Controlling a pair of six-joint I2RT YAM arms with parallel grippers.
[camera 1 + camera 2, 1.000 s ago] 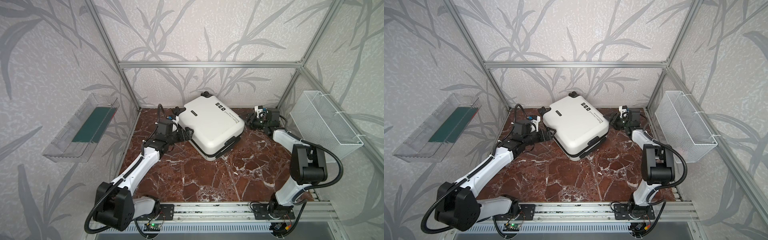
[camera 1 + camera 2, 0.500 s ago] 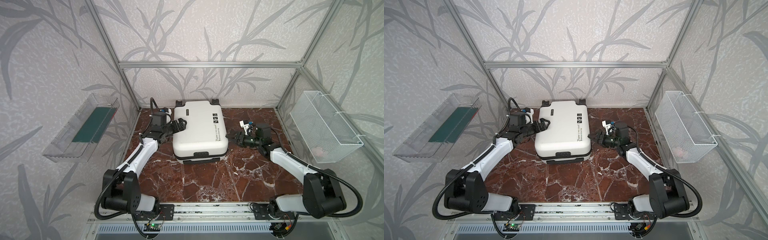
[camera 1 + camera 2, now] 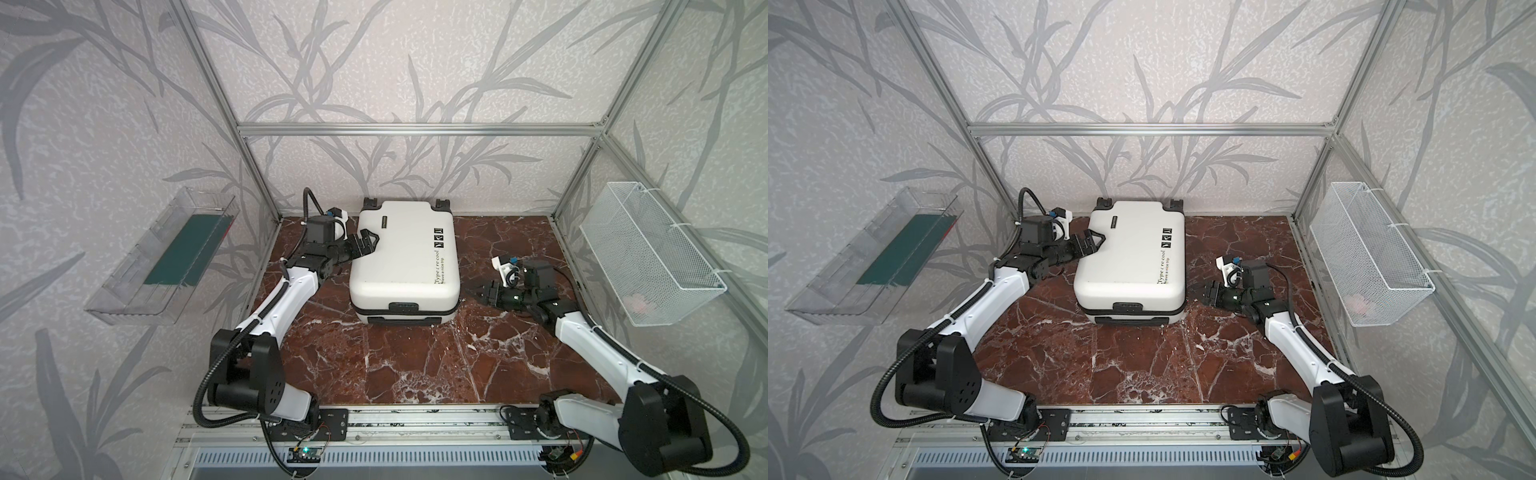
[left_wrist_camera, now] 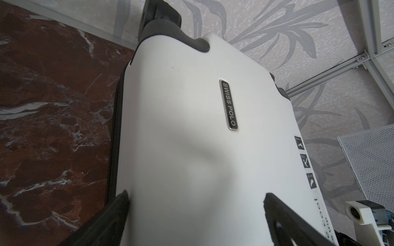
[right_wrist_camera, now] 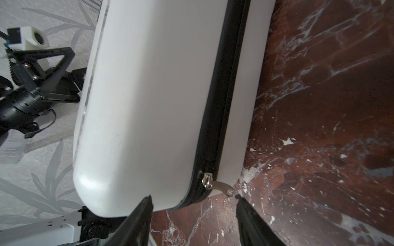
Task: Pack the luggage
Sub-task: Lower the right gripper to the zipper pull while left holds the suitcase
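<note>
The luggage (image 3: 405,262) (image 3: 1129,262) is a closed white hard-shell suitcase lying flat at the back of the marble table, wheels toward the back wall. My left gripper (image 3: 365,243) (image 4: 196,194) stands wide open at its left edge, one finger low by the zipper band and the other over the top shell. Low beside the luggage's front right corner, my right gripper (image 3: 478,292) (image 5: 193,197) is open with nothing between its fingers. In the right wrist view the metal zipper pull (image 5: 207,180) sits just ahead of the fingertips on the black zipper band.
A clear plastic tray (image 3: 166,266) holding something flat and green hangs on the left wall. A white wire mesh basket (image 3: 648,257) with a small pinkish thing inside hangs on the right wall. Aluminium frame posts stand at the back corners. Brown marble table (image 3: 415,365) stretches in front of the luggage.
The luggage has turned from a diagonal lie to square with the back wall. My right arm swung from the back right corner to its front right corner. The left gripper stayed at its left edge.
</note>
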